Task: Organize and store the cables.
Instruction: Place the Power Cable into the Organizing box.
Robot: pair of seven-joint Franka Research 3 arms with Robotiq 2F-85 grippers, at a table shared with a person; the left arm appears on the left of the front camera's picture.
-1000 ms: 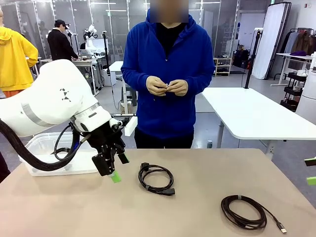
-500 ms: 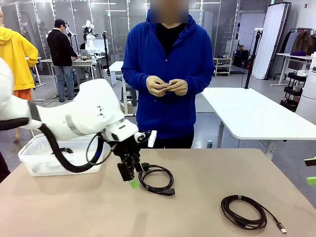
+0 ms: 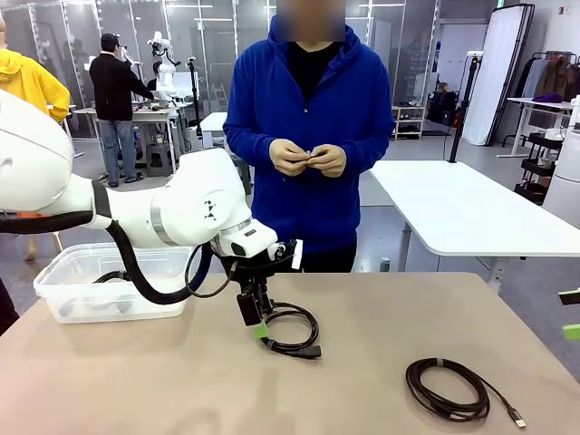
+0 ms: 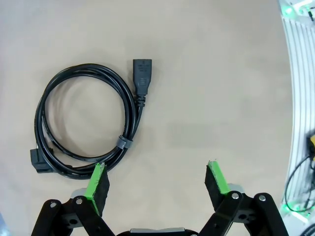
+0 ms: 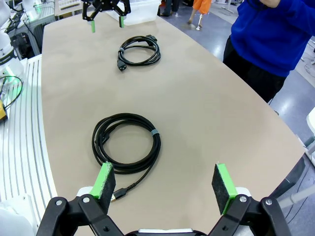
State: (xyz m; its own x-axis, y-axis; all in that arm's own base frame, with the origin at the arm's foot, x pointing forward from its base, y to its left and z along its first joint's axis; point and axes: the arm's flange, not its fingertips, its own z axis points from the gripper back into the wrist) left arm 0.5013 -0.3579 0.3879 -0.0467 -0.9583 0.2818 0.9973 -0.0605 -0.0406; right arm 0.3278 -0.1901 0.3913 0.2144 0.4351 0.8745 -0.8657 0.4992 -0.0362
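The tan table [image 3: 381, 308] carries everything I describe. At its far edge stands a person [image 3: 308, 118] in a blue hooded top, both hands [image 3: 308, 159] joined at the chest and well above the tabletop. My left arm [image 3: 181, 213] reaches in over the table's left half. A small dark mark on its white shell is too small for me to read. A clear plastic bin [image 3: 54, 276] sits on the table's far left corner, with something dark coiled inside. Near the table's middle lies the middle cable [image 4: 83, 69], a black cord wound in a round coil. It is bound by a small grey tie [image 4: 124, 143], with a straight plug [image 4: 142, 73] at one end and an angled plug [image 4: 39, 160] at the other. My left pincer [image 4: 156, 169] hangs well above the table, not yet over the coil, with its jaws spread wide and nothing between them. One green pad is well above the coil's rim, the other over bare table beside it. That pad does not touch the cord. On the table's near right part lies the second cable [image 5: 158, 147], also coiled and tied, with a metal-tipped plug [image 5: 117, 195] trailing loose. My right pincer [image 5: 163, 172] is spread wide too and holds nothing. It stands back above the table's near right edge, with the coil just ahead of one pad and clear of both.
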